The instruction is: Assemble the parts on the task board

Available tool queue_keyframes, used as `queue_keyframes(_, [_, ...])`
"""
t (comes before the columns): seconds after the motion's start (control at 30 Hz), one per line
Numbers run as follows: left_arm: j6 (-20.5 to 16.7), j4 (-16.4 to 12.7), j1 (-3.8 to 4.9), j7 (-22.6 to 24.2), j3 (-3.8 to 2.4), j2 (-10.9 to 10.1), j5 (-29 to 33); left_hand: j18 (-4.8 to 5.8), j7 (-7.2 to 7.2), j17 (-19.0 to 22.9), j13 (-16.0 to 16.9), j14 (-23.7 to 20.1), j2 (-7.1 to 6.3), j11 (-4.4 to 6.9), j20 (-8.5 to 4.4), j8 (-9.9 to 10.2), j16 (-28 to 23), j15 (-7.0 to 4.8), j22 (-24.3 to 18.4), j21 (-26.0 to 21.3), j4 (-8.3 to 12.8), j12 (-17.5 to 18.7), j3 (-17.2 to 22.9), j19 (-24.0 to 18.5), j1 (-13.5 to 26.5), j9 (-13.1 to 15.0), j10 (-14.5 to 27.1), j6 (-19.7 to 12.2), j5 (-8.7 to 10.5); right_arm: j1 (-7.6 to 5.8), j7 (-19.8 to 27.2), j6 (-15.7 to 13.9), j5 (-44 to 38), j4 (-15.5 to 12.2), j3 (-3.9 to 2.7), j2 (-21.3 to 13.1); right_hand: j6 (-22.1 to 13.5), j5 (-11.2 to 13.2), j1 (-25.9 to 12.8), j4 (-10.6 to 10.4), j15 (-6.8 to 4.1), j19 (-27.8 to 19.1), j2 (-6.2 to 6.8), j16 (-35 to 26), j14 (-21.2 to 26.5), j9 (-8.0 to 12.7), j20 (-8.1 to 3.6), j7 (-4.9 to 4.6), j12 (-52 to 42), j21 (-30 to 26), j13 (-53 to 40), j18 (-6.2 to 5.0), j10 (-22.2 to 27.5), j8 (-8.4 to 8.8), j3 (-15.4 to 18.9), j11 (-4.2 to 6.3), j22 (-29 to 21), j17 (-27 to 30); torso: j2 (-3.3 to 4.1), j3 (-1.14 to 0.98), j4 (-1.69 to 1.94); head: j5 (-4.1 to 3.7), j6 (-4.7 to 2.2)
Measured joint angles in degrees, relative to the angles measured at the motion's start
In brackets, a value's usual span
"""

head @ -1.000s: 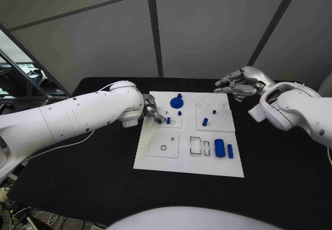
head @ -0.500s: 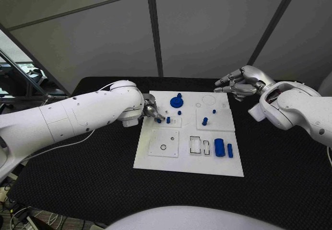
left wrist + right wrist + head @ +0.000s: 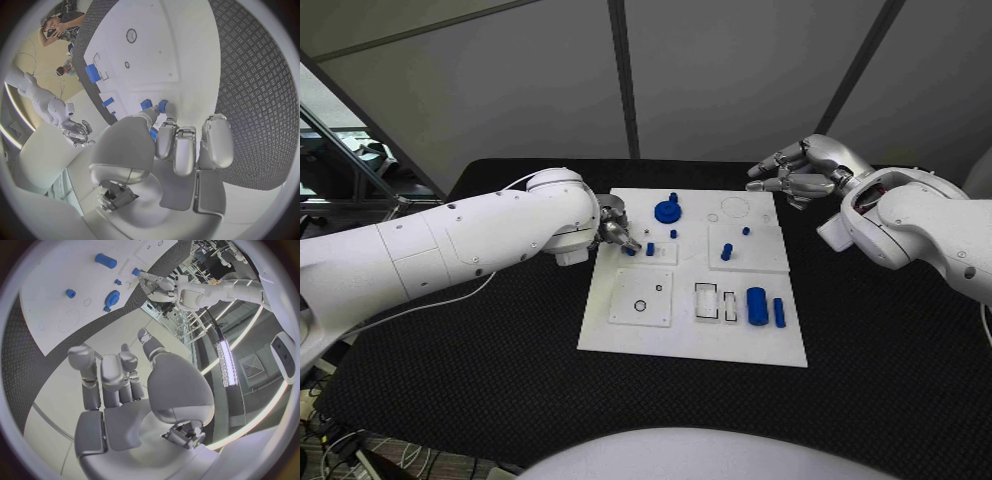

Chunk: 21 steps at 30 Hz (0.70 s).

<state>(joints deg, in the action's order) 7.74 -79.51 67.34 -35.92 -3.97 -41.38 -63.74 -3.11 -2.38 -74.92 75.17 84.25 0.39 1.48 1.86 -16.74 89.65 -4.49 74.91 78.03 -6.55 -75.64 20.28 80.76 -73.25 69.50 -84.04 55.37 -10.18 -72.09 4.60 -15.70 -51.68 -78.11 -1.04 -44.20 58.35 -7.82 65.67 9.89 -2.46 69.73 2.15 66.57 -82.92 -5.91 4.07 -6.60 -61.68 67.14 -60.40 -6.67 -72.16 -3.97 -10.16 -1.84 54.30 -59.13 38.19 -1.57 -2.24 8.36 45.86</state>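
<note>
Black textured cloth covers the table (image 3: 473, 380), and the white task board (image 3: 697, 345) lies in its middle, with grey wall panels behind.

Nearest on the board, toward 5 o'clock from its centre, a thick blue cylinder (image 3: 757, 307) lies on its side, and a thinner blue bar (image 3: 779, 313) lies just beside it, toward the board's edge. Next to them are two empty rectangular slots (image 3: 717, 302), and at about 7 o'clock is a small plate with a ring outline (image 3: 640, 305).

Farther away, a blue peg (image 3: 727, 254) stands on the raised square plate at 2 o'clock, with a smaller blue stud (image 3: 746, 233) behind it. At 10 o'clock a short blue peg (image 3: 651, 250) stands on a small plate, and the left hand (image 3: 617, 232) is right there at the board's edge. Its fingertips (image 3: 164, 107) are bent down onto a small blue part (image 3: 147, 104); I cannot tell if they really pinch it or only touch it.

Near 12 o'clock the round blue gear (image 3: 669, 212) lies flat with a smaller blue part just behind it, beside a circle outline.

Farthest, beyond the board's 1 o'clock corner, the right hand (image 3: 790, 172) hovers above the cloth. Its fingers (image 3: 100, 375) are a little curled but apart, and it holds nothing.
</note>
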Motion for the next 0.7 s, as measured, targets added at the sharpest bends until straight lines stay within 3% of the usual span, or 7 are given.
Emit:
queue_keyframes(0.5, [-0.3,-0.2,-0.09,0.7,-0.14,-0.4,0.0,0.00,-0.21,0.0,-0.1,0.0,0.15,-0.12,0.00,0.0,0.0,0.02,0.0,0.0,0.1,0.3,-0.1,0.0,-0.1,-0.1,0.1,-0.2,-0.66,0.00,0.0,0.0,0.0,0.2,0.00,0.1,0.0,0.0,0.0,0.0,0.00,0.0,0.00,0.0,0.0,0.0,0.00,0.00,0.0,0.0,0.0,0.00,0.0,0.00,0.0,0.00,0.0,0.0,-0.02,-0.03,0.00,0.19,-0.10])
queue_keyframes(0.7, [0.7,-0.6,-0.10,0.7,-1.19,-0.8,0.0,0.00,-0.31,0.0,-0.1,-0.1,0.15,-0.21,0.00,0.1,0.0,0.10,0.0,-0.4,0.1,1.1,0.0,0.0,-0.1,-0.1,0.2,-0.3,-0.66,0.00,0.0,0.0,0.0,0.2,0.00,0.1,0.0,0.0,0.0,0.0,0.00,0.0,0.00,0.0,0.0,0.0,0.00,0.00,0.0,0.0,0.0,0.00,0.0,0.00,0.0,0.00,0.1,0.0,0.02,-0.03,0.00,0.24,-0.02])
